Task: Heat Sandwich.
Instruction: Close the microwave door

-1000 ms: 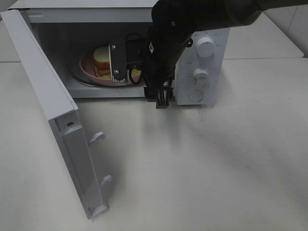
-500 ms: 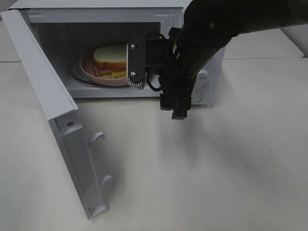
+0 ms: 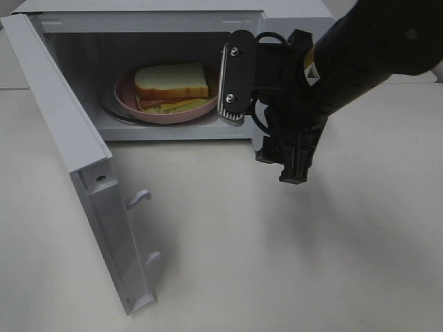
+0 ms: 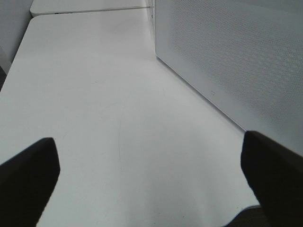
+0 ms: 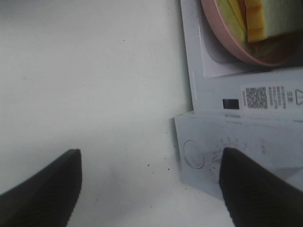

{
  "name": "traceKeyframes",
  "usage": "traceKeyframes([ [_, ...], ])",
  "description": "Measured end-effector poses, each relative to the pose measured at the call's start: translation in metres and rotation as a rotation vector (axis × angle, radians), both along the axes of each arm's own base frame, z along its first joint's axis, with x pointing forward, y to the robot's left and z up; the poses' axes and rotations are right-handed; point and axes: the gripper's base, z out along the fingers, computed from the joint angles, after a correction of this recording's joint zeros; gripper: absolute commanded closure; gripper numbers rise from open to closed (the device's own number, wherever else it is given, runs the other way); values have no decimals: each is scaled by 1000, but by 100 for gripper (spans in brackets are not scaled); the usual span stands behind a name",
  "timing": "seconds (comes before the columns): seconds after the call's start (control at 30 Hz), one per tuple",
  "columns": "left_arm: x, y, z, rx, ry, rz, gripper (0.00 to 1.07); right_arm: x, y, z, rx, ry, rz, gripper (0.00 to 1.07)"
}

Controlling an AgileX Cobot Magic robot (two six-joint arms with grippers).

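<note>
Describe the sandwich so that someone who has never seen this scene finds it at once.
Find the white microwave, its door swung open. In its cavity lies a round pink plate, and the sandwich sits on it. It is the only food in view: white sliced bread with brown crust and yellow-green filling.

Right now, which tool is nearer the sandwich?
Right. The right tool sits just outside the microwave opening, by the sandwich; the left tool is off beside a white perforated panel.
</note>
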Motion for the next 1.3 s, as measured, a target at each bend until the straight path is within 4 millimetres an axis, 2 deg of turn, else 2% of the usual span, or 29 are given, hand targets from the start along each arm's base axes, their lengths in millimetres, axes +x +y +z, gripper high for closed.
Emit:
traceKeyframes([
  [0.1,0,0,0,0,0,0,7,-15,-12,7,59,4,-71,31],
  [0.47,0,0,0,0,0,0,7,-57,-46,9,208,48,-275,31],
  [0.63,0,0,0,0,0,0,7,-82,-69,15,271,84,-432,31],
  [0.9,0,0,0,0,0,0,7,-109,-97,31,303,135,-657,31],
  [1.0,0,0,0,0,0,0,7,-126,-112,37,281,171,-757,31],
  [1.03,0,0,0,0,0,0,7,-126,-112,37,281,171,-757,31],
  [1.3,0,0,0,0,0,0,7,-163,-138,50,302,237,-831,31],
])
